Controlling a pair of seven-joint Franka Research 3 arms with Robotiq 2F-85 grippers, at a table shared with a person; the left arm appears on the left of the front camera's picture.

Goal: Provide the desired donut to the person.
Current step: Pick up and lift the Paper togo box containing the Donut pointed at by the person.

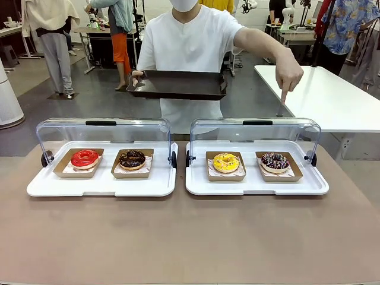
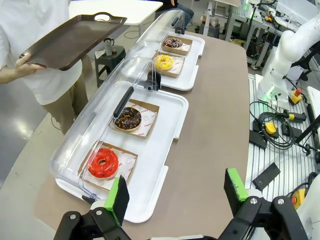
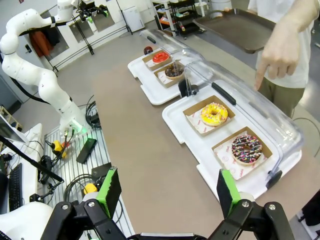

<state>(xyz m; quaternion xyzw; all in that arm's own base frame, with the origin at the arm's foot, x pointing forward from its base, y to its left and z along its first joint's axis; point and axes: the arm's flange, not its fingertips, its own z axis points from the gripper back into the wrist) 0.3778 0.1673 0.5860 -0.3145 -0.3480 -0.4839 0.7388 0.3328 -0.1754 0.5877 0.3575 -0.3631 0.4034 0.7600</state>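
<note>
My right claw point(image 3: 167, 188) was spread wide. The person's hand point(image 1: 289, 74) pointed at the sprinkle donut point(image 1: 275, 161); gripping its box point(image 1: 295, 174) by the edge seemed best.

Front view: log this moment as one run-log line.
person's hand points down toward sprinkled donut | other hand holds brown tray | left lid, right lid raised | left fingers open | right fingers open

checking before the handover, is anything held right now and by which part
The left claw and right claw are open and hold nothing. The person's hand holds the dark tray by one end.
</note>
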